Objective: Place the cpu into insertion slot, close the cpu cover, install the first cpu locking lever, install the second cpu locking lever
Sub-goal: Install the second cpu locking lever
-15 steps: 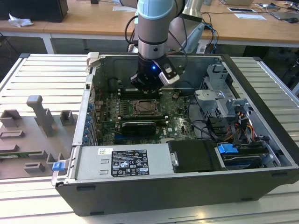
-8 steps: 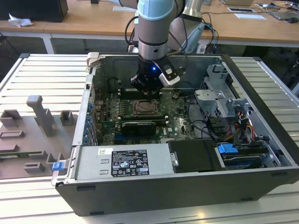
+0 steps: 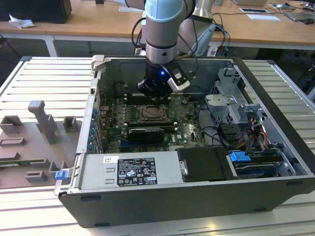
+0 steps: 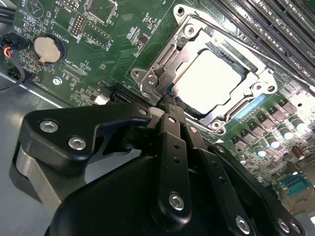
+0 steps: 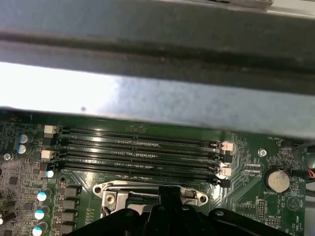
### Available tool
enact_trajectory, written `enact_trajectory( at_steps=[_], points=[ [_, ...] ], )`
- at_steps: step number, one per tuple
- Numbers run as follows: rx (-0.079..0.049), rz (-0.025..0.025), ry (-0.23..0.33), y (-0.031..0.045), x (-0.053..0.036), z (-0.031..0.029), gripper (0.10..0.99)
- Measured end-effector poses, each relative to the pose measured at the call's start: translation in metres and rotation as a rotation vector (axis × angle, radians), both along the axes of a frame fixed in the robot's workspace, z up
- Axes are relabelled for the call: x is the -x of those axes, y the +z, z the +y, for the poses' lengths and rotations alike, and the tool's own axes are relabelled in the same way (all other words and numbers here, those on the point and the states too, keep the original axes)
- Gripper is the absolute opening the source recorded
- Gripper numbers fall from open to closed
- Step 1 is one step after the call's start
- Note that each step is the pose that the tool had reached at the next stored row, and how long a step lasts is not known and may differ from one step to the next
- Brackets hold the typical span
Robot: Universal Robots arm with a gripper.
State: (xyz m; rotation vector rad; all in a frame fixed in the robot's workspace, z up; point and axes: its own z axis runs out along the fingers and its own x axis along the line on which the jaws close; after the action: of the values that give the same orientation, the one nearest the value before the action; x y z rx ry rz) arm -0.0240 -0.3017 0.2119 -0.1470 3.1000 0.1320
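I have the arm reaching down into the open computer case (image 3: 162,196), with the gripper (image 3: 156,92) hanging just above the green motherboard (image 3: 187,123), at about 12 o'clock from the insertion slot (image 3: 154,114) in the exterior view. Its fingers are together.

In the second wrist view the gripper (image 4: 170,105) comes down right at the near edge of the insertion slot (image 4: 211,78). The cpu (image 4: 210,81) lies flat inside the slot, its pale face showing through the square window of the cpu cover (image 4: 158,66), which lies down over it. A thin locking lever (image 4: 231,39) runs along the side of the slot next to the long black memory slots (image 4: 275,24).

In the first wrist view I see the slot's silver rim (image 5: 110,192) just past the gripper's black body, the memory slots (image 5: 138,152) beyond it, and a round coin battery (image 5: 277,180) off to one side.
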Motion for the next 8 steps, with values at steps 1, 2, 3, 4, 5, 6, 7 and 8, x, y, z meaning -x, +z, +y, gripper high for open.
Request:
enact_trajectory(
  at_steps=[1, 2, 3, 4, 5, 6, 7, 8],
  points=[
    [0.000, 0.0000, 0.000, 0.0000, 0.0000, -0.0003, 0.106],
    [0.000, 0.0000, 0.000, 0.0000, 0.0000, -0.0009, 0.106],
    [0.000, 0.0000, 0.000, 0.0000, 0.0000, -0.0012, 0.106],
    [0.000, 0.0000, 0.000, 0.0000, 0.0000, -0.0012, 0.106],
    [0.000, 0.0001, 0.000, 0.0004, 0.0001, -0.0013, 0.106],
    [0.000, 0.0001, 0.000, 0.0010, 0.0000, -0.0014, 0.106],
    [0.000, 0.0000, 0.000, 0.0022, 0.0000, -0.0013, 0.106],
    [0.000, 0.0000, 0.000, 0.0037, 0.0000, -0.0013, 0.106]
  ],
)
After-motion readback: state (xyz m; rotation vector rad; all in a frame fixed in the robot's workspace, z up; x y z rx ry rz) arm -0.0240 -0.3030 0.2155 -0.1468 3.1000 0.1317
